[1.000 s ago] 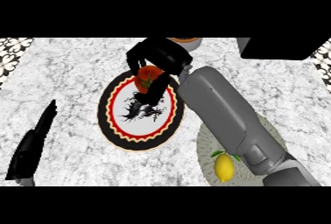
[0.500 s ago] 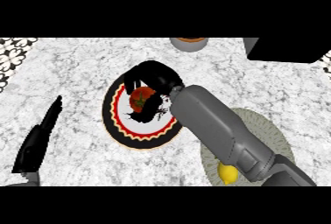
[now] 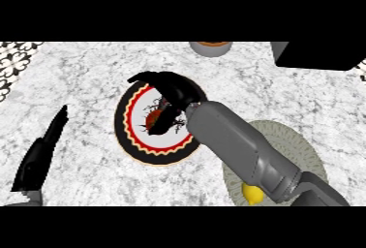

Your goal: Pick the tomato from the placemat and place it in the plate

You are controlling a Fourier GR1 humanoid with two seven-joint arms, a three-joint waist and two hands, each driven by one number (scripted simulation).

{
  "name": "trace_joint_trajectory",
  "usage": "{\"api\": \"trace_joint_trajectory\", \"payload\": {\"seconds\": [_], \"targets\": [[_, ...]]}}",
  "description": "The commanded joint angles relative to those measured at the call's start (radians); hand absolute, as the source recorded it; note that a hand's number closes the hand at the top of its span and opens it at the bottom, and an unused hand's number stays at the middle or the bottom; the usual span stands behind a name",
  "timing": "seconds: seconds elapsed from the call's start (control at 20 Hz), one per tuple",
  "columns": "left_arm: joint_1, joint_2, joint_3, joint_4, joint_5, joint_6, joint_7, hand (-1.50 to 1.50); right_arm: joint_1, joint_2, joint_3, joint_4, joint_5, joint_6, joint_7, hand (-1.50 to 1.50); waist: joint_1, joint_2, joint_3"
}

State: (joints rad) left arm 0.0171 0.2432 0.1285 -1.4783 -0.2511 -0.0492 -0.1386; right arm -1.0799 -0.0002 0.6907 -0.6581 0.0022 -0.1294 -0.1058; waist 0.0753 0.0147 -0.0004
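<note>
The red tomato (image 3: 152, 116) sits low over the white middle of the round plate (image 3: 126, 127), which has a black, red and yellow rim. My right hand (image 3: 169, 88) reaches over the plate from the right, its fingers opened out over the tomato and hiding most of it. I cannot tell whether the tomato touches the plate. The round grey-green placemat (image 3: 304, 145) lies at the lower right, partly under my right forearm. My left hand (image 3: 39, 157) rests open at the left edge with straight fingers.
A yellow lemon (image 3: 252, 194) lies on the placemat's near side by my forearm. A small bowl (image 3: 211, 48) stands at the counter's far edge, a black box (image 3: 314, 54) at the far right, and a patterned strip (image 3: 13, 65) at the far left.
My right hand has carried the tomato from the plate's far right rim towards its middle and lower. The forearm swung left with it. The left hand has kept still.
</note>
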Motion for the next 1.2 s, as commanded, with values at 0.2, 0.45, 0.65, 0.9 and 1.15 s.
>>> {"api": "trace_joint_trajectory", "payload": {"seconds": [0.2, 0.45, 0.65, 0.9, 1.15], "targets": [[-0.016, 0.015, 0.024, -0.025, 0.016, -0.013, 0.06, 0.0, -0.04, 0.0, -0.194, 0.075, -0.171, -0.104, -0.087, -1.5, -0.032, -0.003, 0.001], [0.007, 0.015, 0.023, -0.047, -0.001, 0.002, 0.043, 0.0, -0.073, -0.065, -0.361, 0.189, -0.267, 0.017, -0.169, -1.5, -0.034, 0.001, 0.001], [0.036, -0.031, -0.017, -0.057, -0.022, 0.021, 0.031, 0.0, -0.052, -0.107, -0.439, 0.286, -0.314, 0.129, -0.317, -1.5, -0.022, 0.007, 0.002], [0.04, -0.006, 0.01, -0.08, -0.003, 0.004, 0.034, 0.0, -0.051, -0.245, -0.481, 0.369, -0.312, 0.3, -0.454, -1.5, -0.016, 0.009, 0.002], [-0.009, -0.016, 0.002, -0.06, 0.005, -0.006, 0.03, 0.0, -0.079, -0.275, -0.467, 0.469, -0.256, 0.329, -0.534, -1.5, -0.003, 0.016, 0.002]]}}
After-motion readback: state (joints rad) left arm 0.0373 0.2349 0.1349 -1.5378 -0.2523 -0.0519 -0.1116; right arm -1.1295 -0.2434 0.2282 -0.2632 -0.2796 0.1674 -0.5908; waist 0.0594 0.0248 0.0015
